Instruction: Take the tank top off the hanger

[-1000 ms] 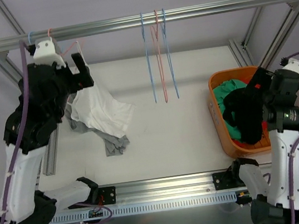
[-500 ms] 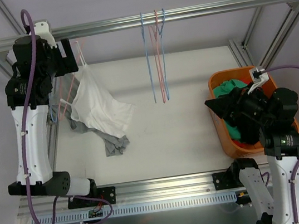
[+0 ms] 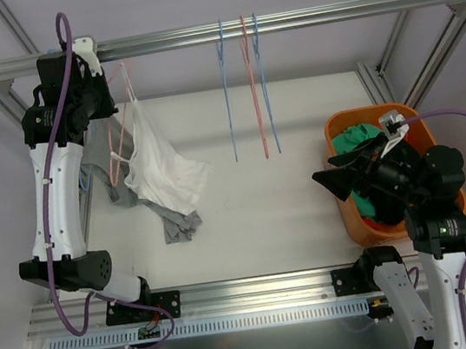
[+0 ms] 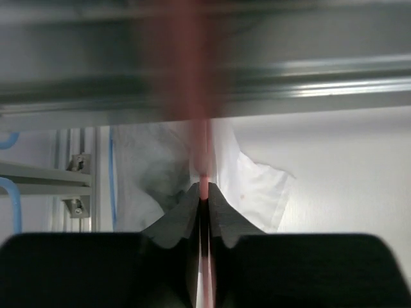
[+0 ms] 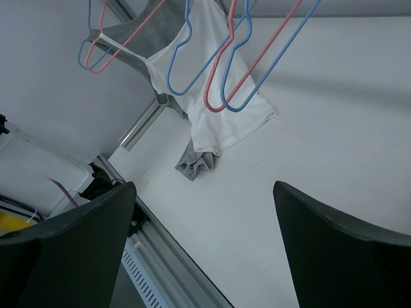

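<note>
While the pink hanger [image 4: 204, 160] is pinched by the left gripper [image 4: 202, 199] just under the rail [image 3: 280, 22], the tank top [image 3: 161, 163] is draped below it, long axis running down from the rail; the right gripper [image 5: 202, 192] is held spread, well apart.

The scene is lit brightly and evenly from above by diffuse light. Only faint, soft-edged shadows are cast on the white table [image 3: 265, 213]. A mild sheen is carried along the far rail [image 3: 323, 14]. In the left wrist view the rail and the pink hanger [image 4: 191, 77] are smeared far out of focus, while the tank top [image 4: 257, 186] beyond is rendered softly. The fingers [image 5: 70, 250] of the right gripper [image 5: 204, 186] are shown as dark, underexposed shapes with blurred edges.
</note>
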`<state>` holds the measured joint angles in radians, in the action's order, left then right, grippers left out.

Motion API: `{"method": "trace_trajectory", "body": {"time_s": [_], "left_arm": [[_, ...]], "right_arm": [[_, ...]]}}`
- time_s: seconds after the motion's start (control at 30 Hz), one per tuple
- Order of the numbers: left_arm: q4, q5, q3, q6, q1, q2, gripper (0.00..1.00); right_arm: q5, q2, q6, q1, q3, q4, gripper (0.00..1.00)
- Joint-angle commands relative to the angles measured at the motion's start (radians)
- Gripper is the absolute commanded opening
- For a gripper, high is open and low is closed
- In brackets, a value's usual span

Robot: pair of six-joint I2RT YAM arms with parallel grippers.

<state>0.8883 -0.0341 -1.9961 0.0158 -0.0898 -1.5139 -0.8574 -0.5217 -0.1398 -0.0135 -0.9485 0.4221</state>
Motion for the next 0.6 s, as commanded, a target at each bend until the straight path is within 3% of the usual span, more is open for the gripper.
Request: {"method": "trace_trajectory", "body": {"time_s": [0.0,0.33,0.57], "left_arm": [[-0.002,0.071,-0.021,0.015,0.010,0.026,0.00],[-0.015,0.278,-0.099,0.119,0.004,0.063,0.00],[-0.055,0.287,-0.092,0.121,-0.047,0.115,0.00]], "right_arm": [[-0.009,0.002,-0.017,0.012,0.005,-0.049,0.93],[-0.002,0.000,-0.043,0.052,0.033,-0.094,0.93],[-0.011,-0.003,-0.060,0.066,0.047,-0.126,0.93]]}}
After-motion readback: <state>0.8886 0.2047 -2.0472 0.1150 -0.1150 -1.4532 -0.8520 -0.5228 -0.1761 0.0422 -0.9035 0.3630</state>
